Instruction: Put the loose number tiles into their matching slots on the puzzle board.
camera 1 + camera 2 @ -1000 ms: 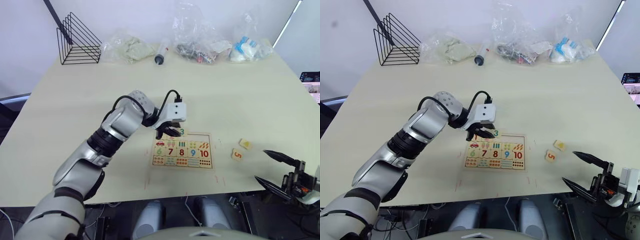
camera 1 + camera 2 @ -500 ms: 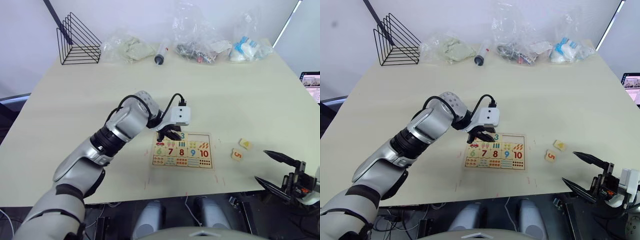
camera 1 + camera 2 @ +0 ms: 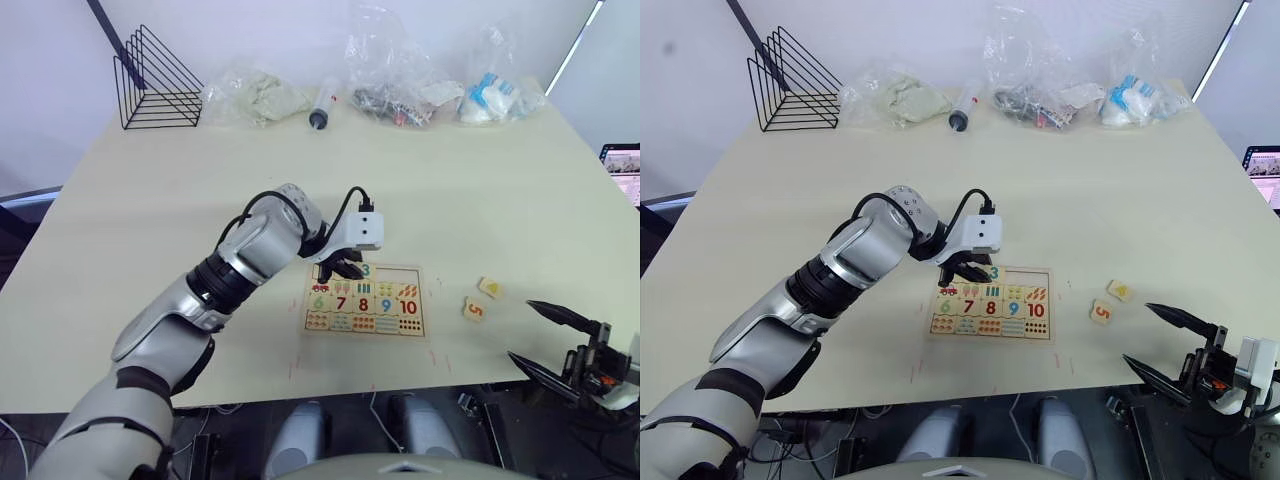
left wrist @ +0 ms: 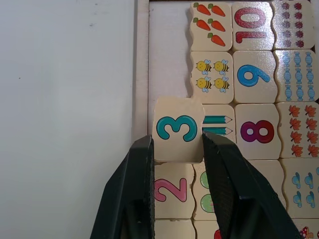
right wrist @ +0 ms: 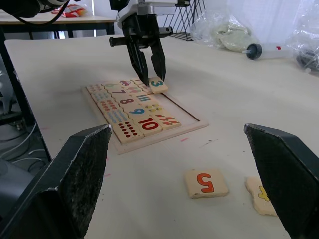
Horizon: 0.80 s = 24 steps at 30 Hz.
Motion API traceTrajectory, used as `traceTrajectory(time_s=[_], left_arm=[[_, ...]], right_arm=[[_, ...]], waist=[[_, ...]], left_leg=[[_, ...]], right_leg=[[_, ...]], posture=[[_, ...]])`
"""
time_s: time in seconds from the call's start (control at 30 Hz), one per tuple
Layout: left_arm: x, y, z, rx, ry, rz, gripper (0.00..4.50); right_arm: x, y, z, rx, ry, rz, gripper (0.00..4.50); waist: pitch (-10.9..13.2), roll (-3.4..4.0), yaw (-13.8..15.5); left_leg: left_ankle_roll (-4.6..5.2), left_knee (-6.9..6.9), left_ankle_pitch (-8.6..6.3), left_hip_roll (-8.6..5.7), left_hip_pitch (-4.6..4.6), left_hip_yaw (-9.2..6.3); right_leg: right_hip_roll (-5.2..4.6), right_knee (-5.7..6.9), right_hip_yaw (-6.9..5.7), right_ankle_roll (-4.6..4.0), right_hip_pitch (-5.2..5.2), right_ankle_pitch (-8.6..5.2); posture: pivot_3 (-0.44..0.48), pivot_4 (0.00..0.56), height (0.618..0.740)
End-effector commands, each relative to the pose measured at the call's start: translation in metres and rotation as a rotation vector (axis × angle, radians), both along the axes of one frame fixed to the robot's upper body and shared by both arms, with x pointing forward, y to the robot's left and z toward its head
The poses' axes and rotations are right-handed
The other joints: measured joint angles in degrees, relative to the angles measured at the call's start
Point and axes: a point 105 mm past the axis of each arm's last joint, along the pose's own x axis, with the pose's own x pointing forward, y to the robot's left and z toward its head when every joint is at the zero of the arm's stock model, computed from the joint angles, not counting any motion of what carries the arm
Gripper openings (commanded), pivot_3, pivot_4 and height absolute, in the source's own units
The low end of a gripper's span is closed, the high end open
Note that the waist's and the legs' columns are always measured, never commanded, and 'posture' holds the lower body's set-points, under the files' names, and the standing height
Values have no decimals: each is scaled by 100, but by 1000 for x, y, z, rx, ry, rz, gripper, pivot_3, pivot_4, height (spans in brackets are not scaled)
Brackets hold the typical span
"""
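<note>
Over the board [image 3: 364, 301] near the bench's [image 3: 200, 180] near edge, the left gripper [image 3: 344, 268] hung at the top row, while tiles 4 [image 3: 490, 288] and 5 [image 3: 474, 309] lay loose to the right. From the left wrist, its fingers [image 4: 142, 164] pinched tile 3 [image 4: 177, 129], beside the seated 2 [image 4: 169, 190]. From the right wrist, the right gripper's fingers [image 5: 79, 169] stood spread wide, near tile 5.

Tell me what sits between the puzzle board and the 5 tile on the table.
Nothing: in the right wrist view, only bare table separates the puzzle board from the 5 tile.
</note>
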Motion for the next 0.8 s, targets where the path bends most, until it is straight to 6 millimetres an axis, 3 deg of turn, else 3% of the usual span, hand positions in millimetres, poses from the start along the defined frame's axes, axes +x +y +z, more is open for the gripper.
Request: traceTrajectory(time_s=[0.03, 0.8], left_arm=[[-1, -6, 5, 16, -38, -39, 919], [4, -8, -3, 15, -44, -7, 919]], right_arm=[[-1, 2, 5, -8, -37, -1, 4500], [0, 0, 5, -14, -41, -10, 4500]], waist=[[0, 0, 0], [0, 0, 0]], left_leg=[[0, 0, 0, 0, 0, 0], [0, 1, 0, 0, 1, 0]], right_leg=[[0, 0, 0, 0, 0, 0], [0, 3, 1, 0, 0, 0]], posture=[[0, 150, 740], [0, 150, 740]])
